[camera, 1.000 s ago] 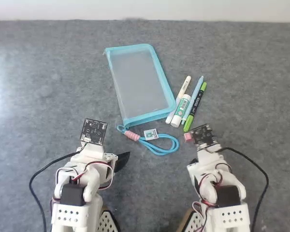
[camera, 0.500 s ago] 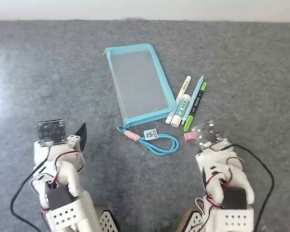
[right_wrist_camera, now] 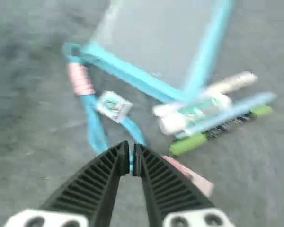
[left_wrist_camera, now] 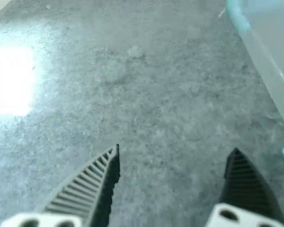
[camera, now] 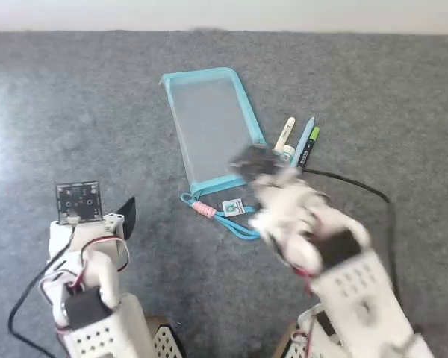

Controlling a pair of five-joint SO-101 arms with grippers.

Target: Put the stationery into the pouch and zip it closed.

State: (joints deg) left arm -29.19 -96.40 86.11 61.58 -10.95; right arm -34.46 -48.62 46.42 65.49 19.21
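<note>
Pouch (camera: 213,127) lies flat, long axis near-to-far, leaning left — strap (camera: 222,218) nearest.

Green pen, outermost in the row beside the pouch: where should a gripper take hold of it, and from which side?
Probably take the green pen near its thick end, from straight above, fingers across the barrel. It lies flat with the blue pen close along one side and the other side free, and that end seems to jut slightly past its neighbours.
</note>
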